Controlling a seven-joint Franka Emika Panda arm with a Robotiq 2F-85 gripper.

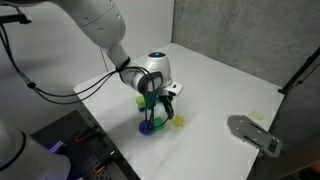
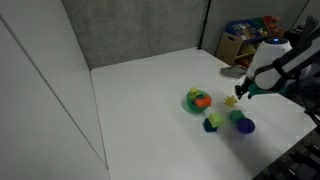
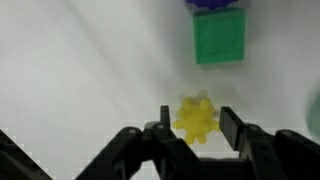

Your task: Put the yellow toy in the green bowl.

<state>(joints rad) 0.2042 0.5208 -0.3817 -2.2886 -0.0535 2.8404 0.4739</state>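
White tabletop [image 3: 70, 60] is carrying everything. Nearest, the gripper [image 3: 196, 122] is hanging spread, its fingers [image 3: 230, 128] well higher than the yellow toy [image 3: 197, 116]. Farther on, a green cube [image 3: 220, 38] is sitting. In an exterior view, the green bowl [image 2: 189, 98] is lying near the toy.

Spiky yellow toy [image 3: 197, 117], near green bowl [image 2: 189, 100]
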